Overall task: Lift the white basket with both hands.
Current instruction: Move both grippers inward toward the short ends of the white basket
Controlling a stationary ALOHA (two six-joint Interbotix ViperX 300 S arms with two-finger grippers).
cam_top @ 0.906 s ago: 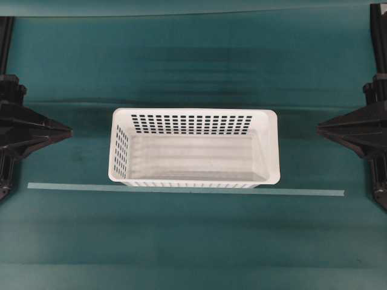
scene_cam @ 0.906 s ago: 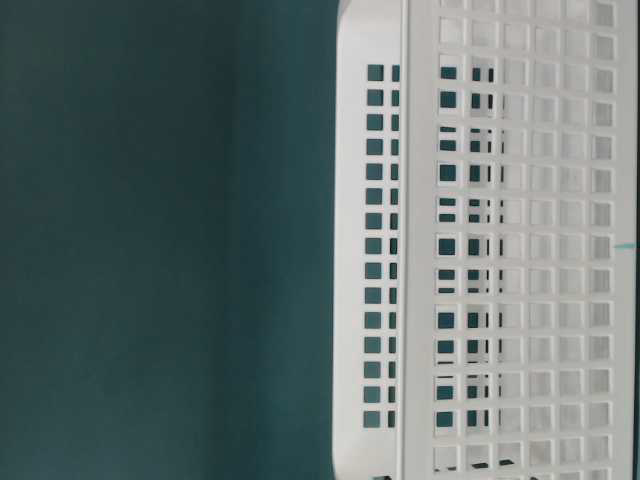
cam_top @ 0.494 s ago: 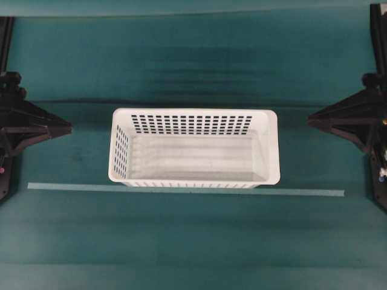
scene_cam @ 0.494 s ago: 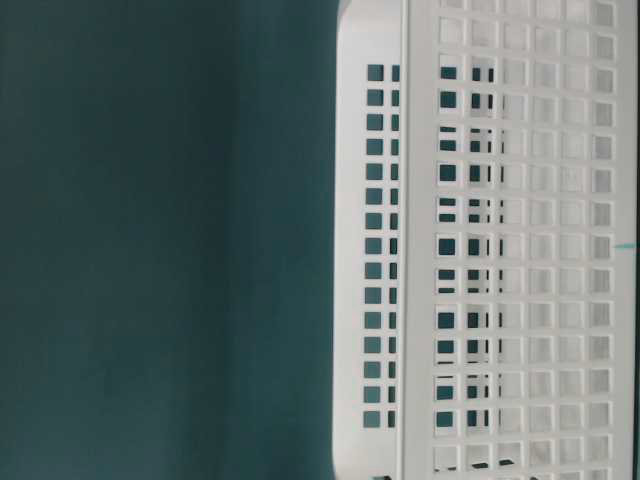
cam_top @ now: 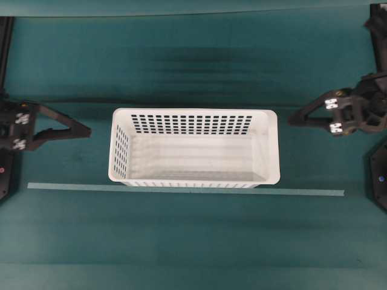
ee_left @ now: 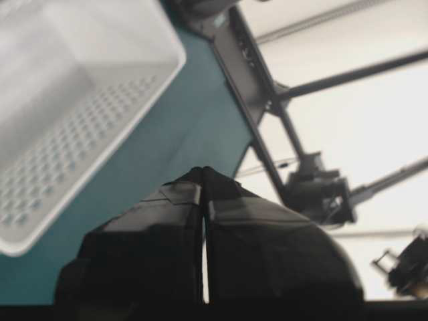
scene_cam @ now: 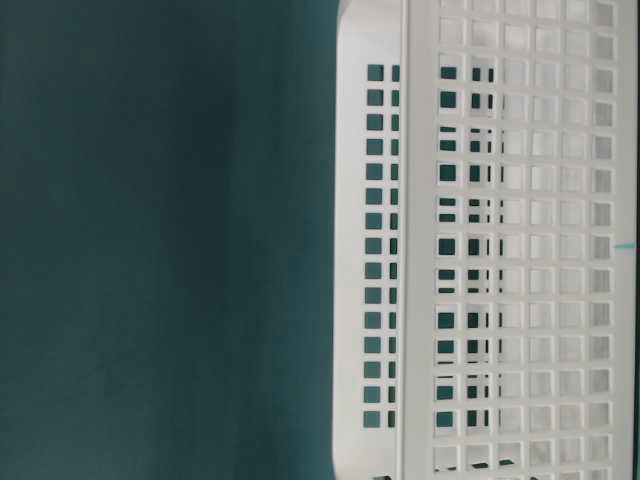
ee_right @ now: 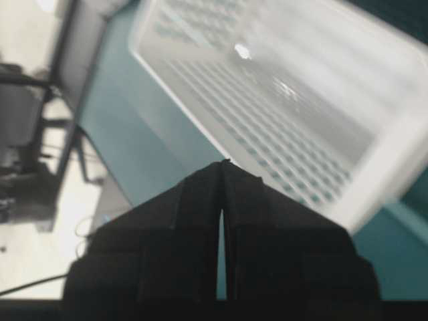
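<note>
Approach step: the left claw (cam_top: 84, 129) and right claw (cam_top: 293, 119), both pinched narrow, flank the white basket (cam_top: 193, 147); next they must open over its end rims.

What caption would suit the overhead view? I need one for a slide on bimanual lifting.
Empty white basket on a teal table, flanked by the shut left gripper and right gripper, neither touching it.
</note>
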